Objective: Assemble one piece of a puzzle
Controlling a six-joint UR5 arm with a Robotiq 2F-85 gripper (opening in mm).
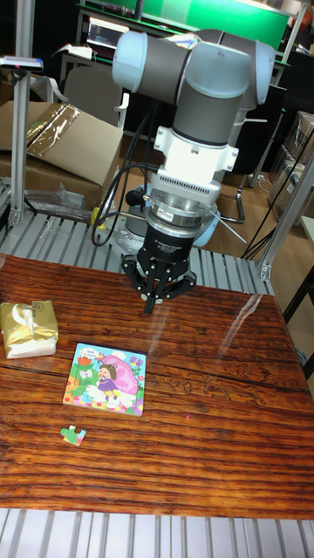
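Observation:
A colourful puzzle board [105, 378] with a cartoon girl lies flat on the wooden table [218, 418], left of centre. A loose puzzle piece [73, 434] rests on the table just below the board's lower left corner. My gripper [152, 305] hangs above the table's far part, up and to the right of the board, well away from both. Its dark fingers point down and converge to a close tip with nothing seen between them.
A gold wrapped package [28, 328] sits at the table's left edge, beside the board. Cardboard boxes [61, 144] and cables lie behind the table. A metal post [17, 148] stands at the back left, another slanted one at the right.

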